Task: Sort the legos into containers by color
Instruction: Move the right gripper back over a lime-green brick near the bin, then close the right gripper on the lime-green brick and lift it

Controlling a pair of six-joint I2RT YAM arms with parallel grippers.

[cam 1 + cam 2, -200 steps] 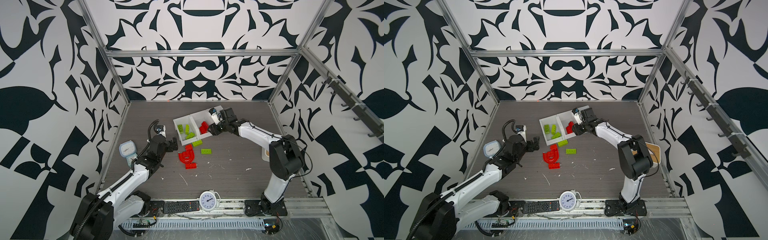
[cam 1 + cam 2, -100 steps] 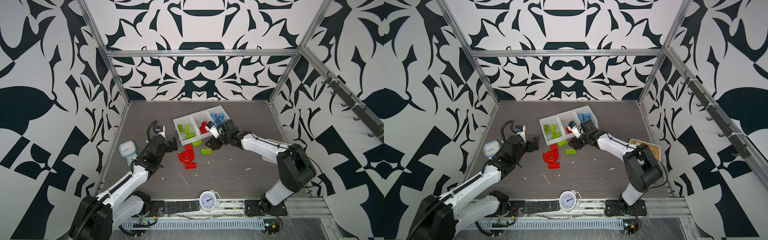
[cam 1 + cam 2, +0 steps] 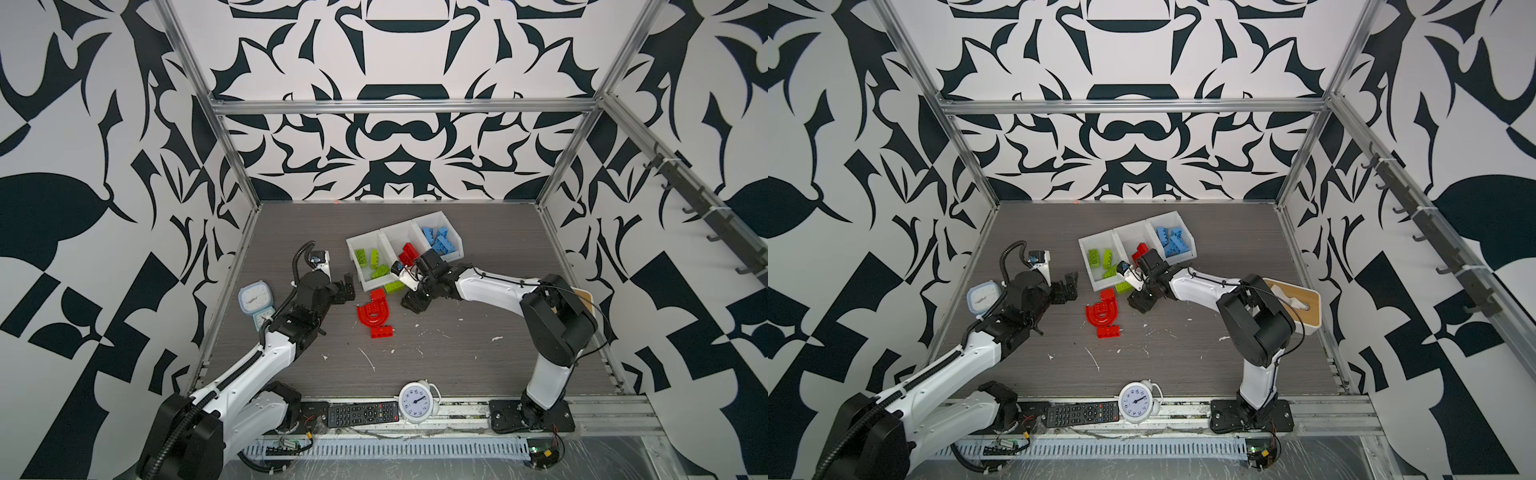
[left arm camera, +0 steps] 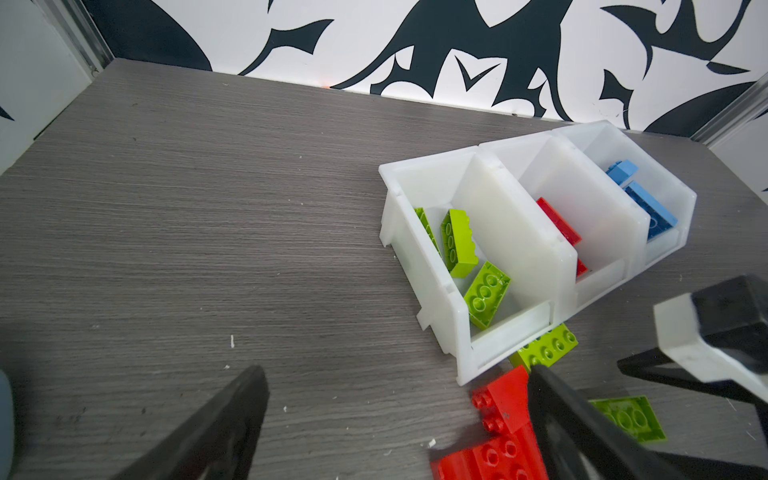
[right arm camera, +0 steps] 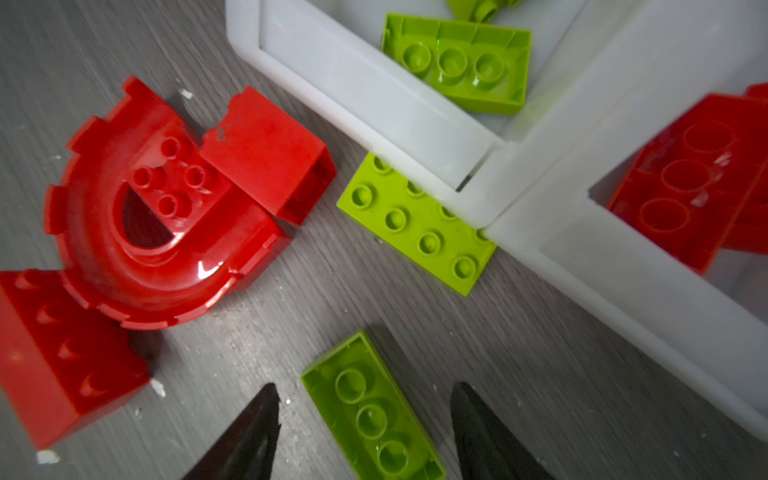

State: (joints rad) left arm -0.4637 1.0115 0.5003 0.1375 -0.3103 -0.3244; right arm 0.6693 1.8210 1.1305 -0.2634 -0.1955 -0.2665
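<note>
- The right gripper [image 5: 365,390] sits low over the worktop [image 3: 291,232]. Its jaws are parted either side of an upturned lime green brick [image 5: 370,411], with gaps showing, so there's no grip.
- The left gripper [image 3: 347,286] hangs wide open and empty, just left of the containers [image 3: 386,247].
- It's crowded around that brick. The red arch piece [image 5: 145,232] lies just beside it with two red bricks touching it. A studded lime green brick [image 5: 415,224] is tucked against the containers' front lip.
- The left bin holds lime green bricks [image 3: 360,257], the middle bin red bricks [image 3: 409,249], and the right bin light blue bricks [image 3: 436,241].
- On the near edge are a white alarm clock [image 3: 417,401] and a black remote [image 3: 361,413].
- A pale blue kitchen scale lies by the left wall, and a tissue box [image 3: 1304,299] sits far right.
</note>
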